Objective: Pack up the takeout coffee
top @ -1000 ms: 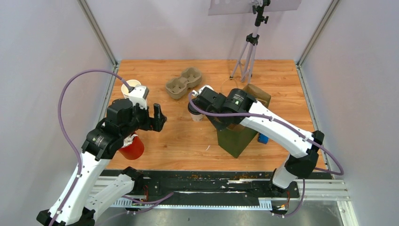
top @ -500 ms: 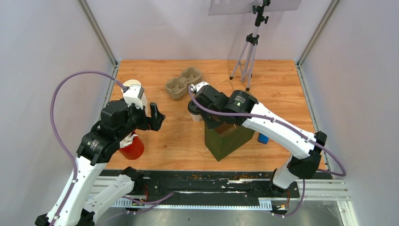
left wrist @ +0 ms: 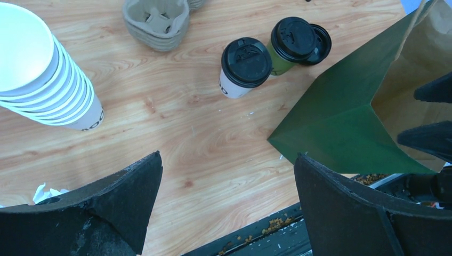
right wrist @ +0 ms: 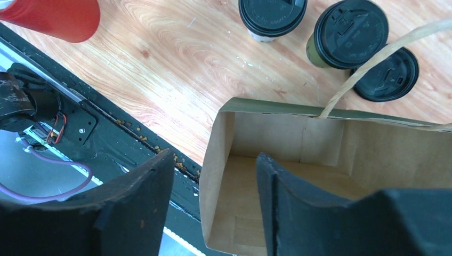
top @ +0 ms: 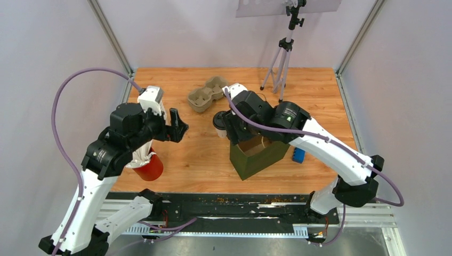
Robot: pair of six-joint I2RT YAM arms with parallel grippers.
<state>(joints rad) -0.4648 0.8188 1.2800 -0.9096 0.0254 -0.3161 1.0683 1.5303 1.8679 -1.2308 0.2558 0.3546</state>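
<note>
Wide view first: the wooden table (top: pixel 320 90), and on it the green paper bag (top: pixel 258 157), standing upright with its mouth open to the ceiling. The right gripper (right wrist: pixel 213 157) hangs over that mouth, jaws parted. Both fingers are above the bag's wall, and nothing is pinched. The left gripper (left wrist: pixel 228 157) hovers spread wide and empty over bare wood.

The pulp cup carrier (top: pixel 208 93) waits at the far side, about eleven o'clock from the cups. Both coffees stand on the table at the bag's eleven o'clock, just beside it: the white-sided cup (left wrist: pixel 246 63) and the green-sided cup (left wrist: pixel 293 40), each lidded and upright. A spare black lid (right wrist: pixel 386 74) lies flat against the green one.

The bag looks ready, so loading comes next, I reckon. The right should steady that wall so the mouth stays square. The left should take the white cup around its side below the lid rim, squeeze gently and carry it level. Watch the twine handle (right wrist: pixel 368 64) arching over the opening, because it could snag a cup.
</note>
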